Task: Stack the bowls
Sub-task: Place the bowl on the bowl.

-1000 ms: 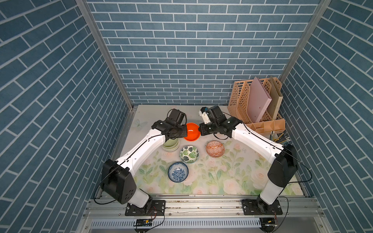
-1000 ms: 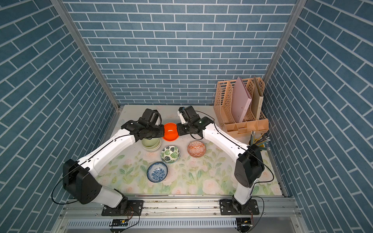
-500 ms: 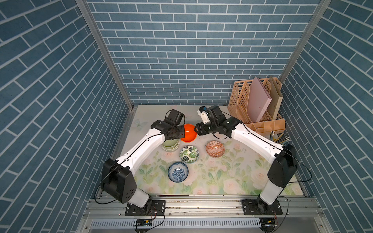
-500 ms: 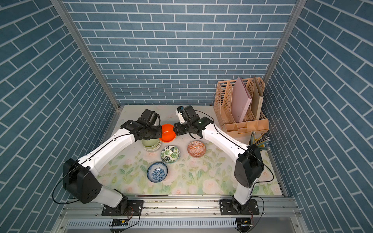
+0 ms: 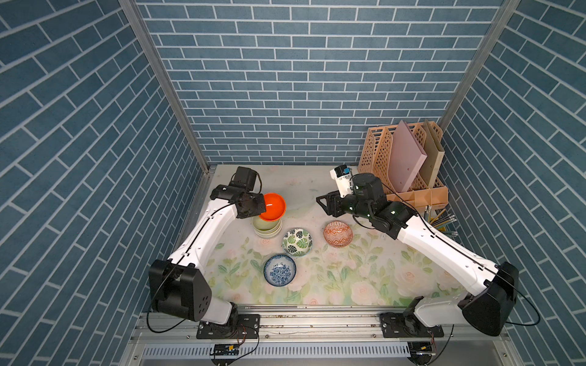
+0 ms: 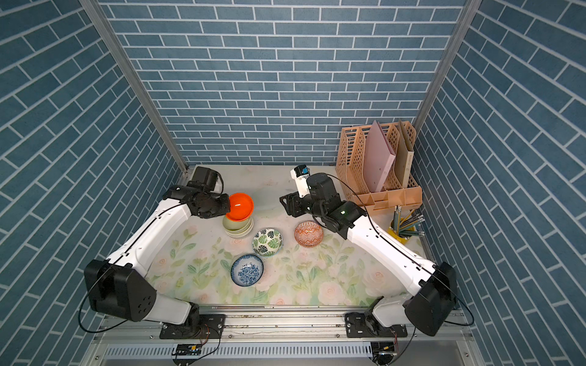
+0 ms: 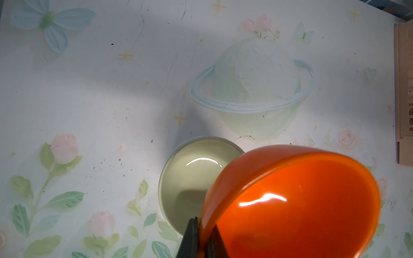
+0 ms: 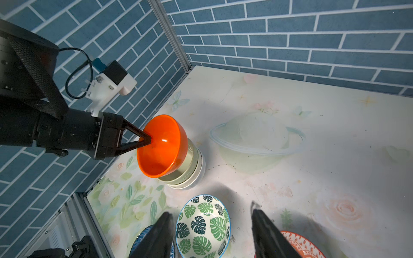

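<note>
The left gripper (image 8: 146, 140) is pinching the rim of the glossy orange bowl (image 8: 162, 145), with 1 finger inside and 1 outside. The bowl is hanging tilted, its mouth facing partly sideways, and a bright highlight is gleaming on its smooth inner wall. It is hovering over the stack (image 5: 266, 227) of 3 nested bowls near the left rear of the floral mat (image 5: 348, 279). The pale green bowl (image 7: 190, 178) is lying on top, with cream and white rims showing beneath.

Whether the orange bowl's lower edge is touching the pale green one cannot be told.

The right gripper (image 8: 210, 210) is standing partly open, gripping nothing, well apart from the orange bowl.

The leaf-print bowl (image 5: 297, 241), the orange-red patterned bowl (image 5: 338, 234) and the blue-white floral bowl (image 5: 279, 270) are sitting upright and apart on the mat, in front of the stack.
</note>
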Robot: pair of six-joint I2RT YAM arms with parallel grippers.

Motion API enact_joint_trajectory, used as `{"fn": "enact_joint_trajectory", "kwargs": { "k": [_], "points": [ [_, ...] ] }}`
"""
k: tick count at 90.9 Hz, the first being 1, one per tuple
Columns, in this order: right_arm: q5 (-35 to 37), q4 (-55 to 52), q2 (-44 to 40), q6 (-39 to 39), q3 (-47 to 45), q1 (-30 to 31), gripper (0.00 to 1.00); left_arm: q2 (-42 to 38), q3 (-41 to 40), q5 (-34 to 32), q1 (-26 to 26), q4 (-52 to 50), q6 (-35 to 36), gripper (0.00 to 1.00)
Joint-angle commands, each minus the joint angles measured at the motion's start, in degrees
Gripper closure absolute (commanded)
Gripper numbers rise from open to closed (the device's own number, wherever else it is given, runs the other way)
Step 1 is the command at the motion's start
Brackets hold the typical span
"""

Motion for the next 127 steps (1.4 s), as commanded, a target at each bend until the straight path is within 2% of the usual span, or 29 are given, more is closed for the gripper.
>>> {"fn": "enact_joint_trajectory", "kwargs": {
  "k": [1,19,41,57,127],
  "points": [
    [0.2,1.5,0.7,-1.7,-2.2,-0.4,0.4,-0.6,-1.2,4.0,2.1,-1.8,1.7,1.0],
    [-2.0,1.7,1.9,-1.7,-3.8,-0.4,0.4,1.0,-4.3,6.6,4.5,-0.3,2.6,1.0],
    [-3.2,0.6,4.7,-2.1,-3.6,-0.4,0.4,2.4,-4.8,5.5,5.2,0.1,3.3,1.0],
    [-3.6,-0.7,5.8,-3.2,-2.9,-0.5,0.44,3.1,-4.9,5.6,5.6,0.0,3.7,1.0],
    [-4.8,-0.7,7.0,-3.5,-2.4,-0.8,0.44,4.5,-6.2,3.9,5.7,0.3,3.6,1.0]
  ]
}}
